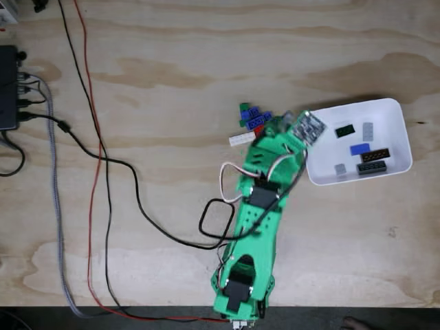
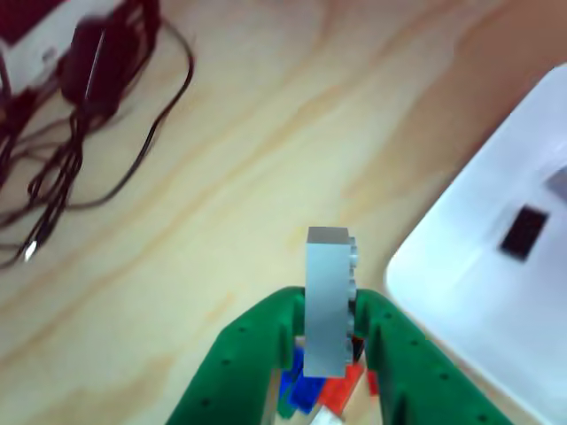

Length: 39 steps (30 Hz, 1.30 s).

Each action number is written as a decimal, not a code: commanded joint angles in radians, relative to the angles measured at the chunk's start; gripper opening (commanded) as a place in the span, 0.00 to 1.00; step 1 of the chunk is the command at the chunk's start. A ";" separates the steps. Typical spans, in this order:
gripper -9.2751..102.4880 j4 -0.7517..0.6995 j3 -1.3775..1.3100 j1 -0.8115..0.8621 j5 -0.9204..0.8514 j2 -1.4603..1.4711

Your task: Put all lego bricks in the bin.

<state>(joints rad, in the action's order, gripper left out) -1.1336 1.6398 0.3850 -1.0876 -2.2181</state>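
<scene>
In the other view my green gripper (image 2: 330, 323) is shut on a grey lego brick (image 2: 329, 301), held upright between both fingers above the table. Blue and red bricks (image 2: 319, 388) lie blurred below it. In the fixed view the green arm (image 1: 258, 206) reaches up to a small pile of blue, green and red bricks (image 1: 253, 117), with a white brick (image 1: 241, 138) beside it; the fingertips are hidden under the arm. The white bin (image 1: 397, 137) sits just right of the arm and holds several bricks, among them a blue one (image 1: 359, 148) and a black one (image 1: 372, 168). The bin's corner (image 2: 461, 274) shows at right.
Black, red and grey cables (image 1: 96, 151) run down the left half of the wooden table. A black box (image 1: 8, 89) sits at the left edge. A black cable loops beside the arm (image 1: 214, 220). A circuit board (image 1: 309, 126) rides on the arm's head.
</scene>
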 commanded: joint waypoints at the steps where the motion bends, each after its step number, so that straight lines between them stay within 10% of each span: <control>1: 0.08 0.078 -0.018 0.325 -0.101 0.147; 4: 0.09 0.293 0.109 0.428 -0.172 0.319; 11: 0.31 0.261 0.086 0.457 -0.181 0.456; 24: 0.27 -0.512 -0.101 -0.348 0.011 0.201; 39: 0.28 -0.083 0.224 -0.086 -0.265 0.624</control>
<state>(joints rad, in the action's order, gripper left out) -1.3223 1.8699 0.2362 -1.3300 -1.6030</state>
